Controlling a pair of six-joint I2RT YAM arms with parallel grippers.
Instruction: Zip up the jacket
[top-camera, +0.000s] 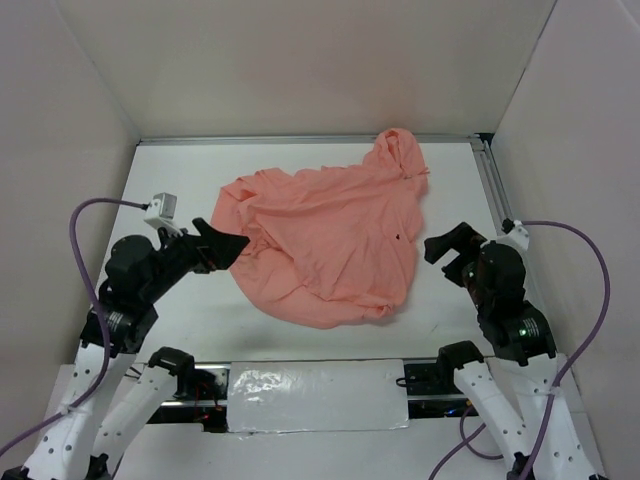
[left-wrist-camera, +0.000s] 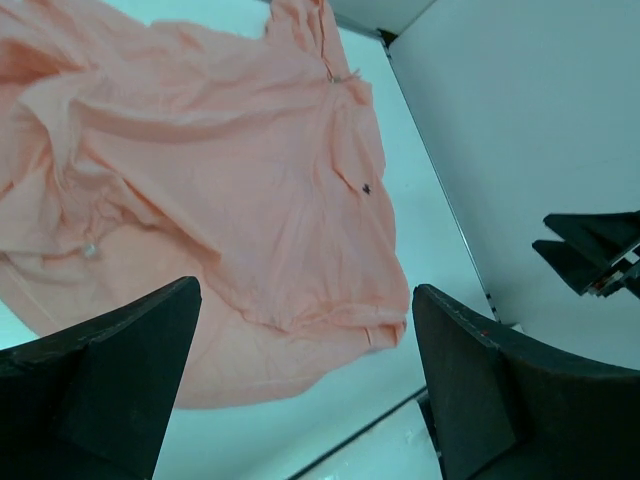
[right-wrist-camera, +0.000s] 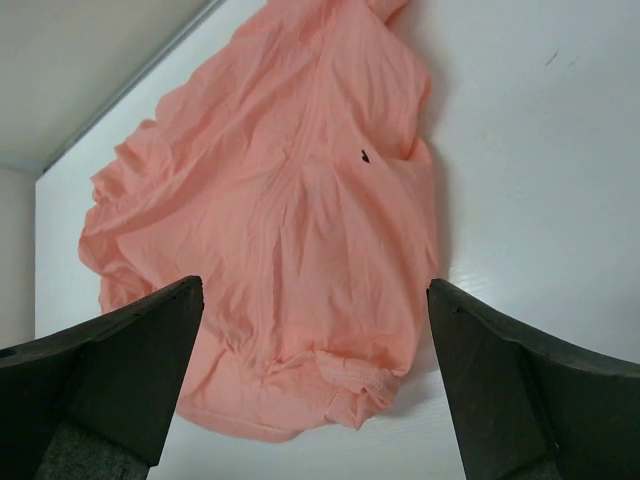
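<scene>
Where the two arm bases sit at the near edge of the table, a strip of crinkled silver tape lies between them. A purple cable loops up the left arm, and another runs along the right one.

Just beyond, the left gripper points rightward at the left edge of the jacket. Its jaws are spread wide with nothing between them. Whether the upper fingertip touches the cloth cannot be told from above. In the left wrist view the left gripper frames the jacket beyond it, and the other arm's black fingers show far off to the right.

On the right side, the right gripper hangs near the jacket's right edge but apart from it, white tabletop showing between them. Its jaws also gape wide and grasp nothing. The right wrist view shows the right gripper with the jacket spread out past it.

The salmon-pink jacket lies crumpled in the middle of the table, its rounded bulk toward the near side, full of folds. A small dark mark sits on its right part. Farther back, the hood bunches toward the far right corner, close to the metal rail along the table's right edge. The zip cannot be made out clearly.
</scene>
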